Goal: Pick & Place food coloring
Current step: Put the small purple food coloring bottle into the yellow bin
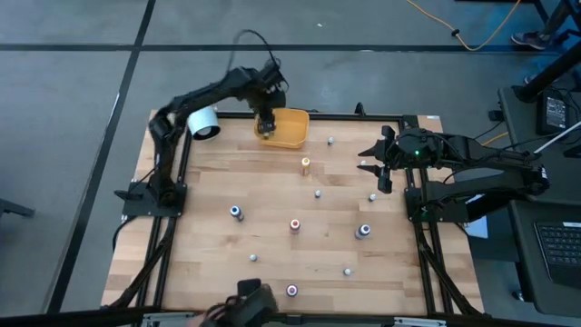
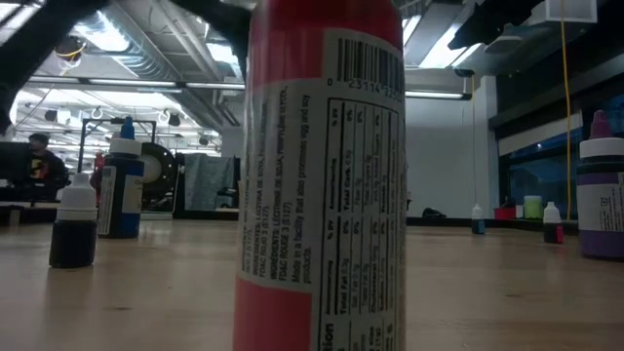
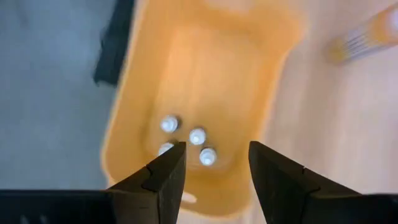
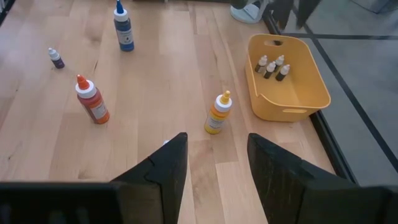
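1. Near edge of tabletop (image 1: 209, 272): red-capped bottle (image 1: 292, 291) stands right in front of the low cam, filling that view w/ its label; a small white-capped one (image 1: 348, 271) sits off to its right.
2. Mid tabletop: more bottles stand scattered, well apart, e.g. blue-capped bottle (image 1: 235, 213), orange-capped bottle (image 1: 295, 224), a purple one (image 1: 363, 231), plus tiny ones between.
3. Yellow bottle (image 4: 217, 114) stands upright nearer the far edge, just short of the bin (image 4: 311, 93).
4. Right end effector (image 4: 211, 165) hovers over the tabletop's right side, fingers apart, nothing held.
5. Far edge: left end effector (image 3: 214, 168) hangs over the bin, fingers apart, empty. Four small bottles (image 3: 198, 136) w/ white caps lie clustered in the bin's bottom below it.
6. Handling, my judgement: bottles look light, stiff plastic, narrow and top-heavy, so easy to tip w/ a side nudge. Smooth round bodies may slip; best to pinch across the body just under the cap, coming straight down, light squeeze
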Controlling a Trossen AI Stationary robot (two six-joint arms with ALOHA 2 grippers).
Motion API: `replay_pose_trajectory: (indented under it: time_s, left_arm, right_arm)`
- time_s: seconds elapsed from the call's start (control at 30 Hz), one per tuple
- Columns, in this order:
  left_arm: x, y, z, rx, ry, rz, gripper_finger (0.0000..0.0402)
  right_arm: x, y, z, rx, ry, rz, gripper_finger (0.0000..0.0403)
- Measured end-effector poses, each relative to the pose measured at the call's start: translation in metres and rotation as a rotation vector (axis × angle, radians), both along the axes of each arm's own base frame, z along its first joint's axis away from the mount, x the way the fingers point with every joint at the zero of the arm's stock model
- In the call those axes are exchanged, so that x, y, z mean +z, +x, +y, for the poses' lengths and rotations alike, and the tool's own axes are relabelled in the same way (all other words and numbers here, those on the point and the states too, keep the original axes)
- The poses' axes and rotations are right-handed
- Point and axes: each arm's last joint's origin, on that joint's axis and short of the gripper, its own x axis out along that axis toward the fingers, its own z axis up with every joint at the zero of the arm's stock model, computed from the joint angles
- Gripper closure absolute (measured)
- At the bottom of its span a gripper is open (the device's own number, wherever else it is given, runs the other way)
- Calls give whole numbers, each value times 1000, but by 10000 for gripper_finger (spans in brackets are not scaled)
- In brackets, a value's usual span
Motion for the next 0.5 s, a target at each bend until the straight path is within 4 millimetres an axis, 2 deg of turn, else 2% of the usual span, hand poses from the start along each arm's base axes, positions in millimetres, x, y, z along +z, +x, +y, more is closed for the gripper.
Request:
replay_pose_trajectory:
  time_s: [0.1, 0.27, 0.5]
  left_arm:
    - [41, -16, -22, -58, -10, -127, 235]
    - [93, -50, -64, -170, -42, -243, 242]
    - [137, -96, -121, -300, 18, -275, 244]
  right_arm:
    - [0, 0, 0, 0, 0, 0, 234]
    - [0, 0, 0, 0, 0, 0, 234]
    - [0, 0, 0, 0, 0, 0, 234]
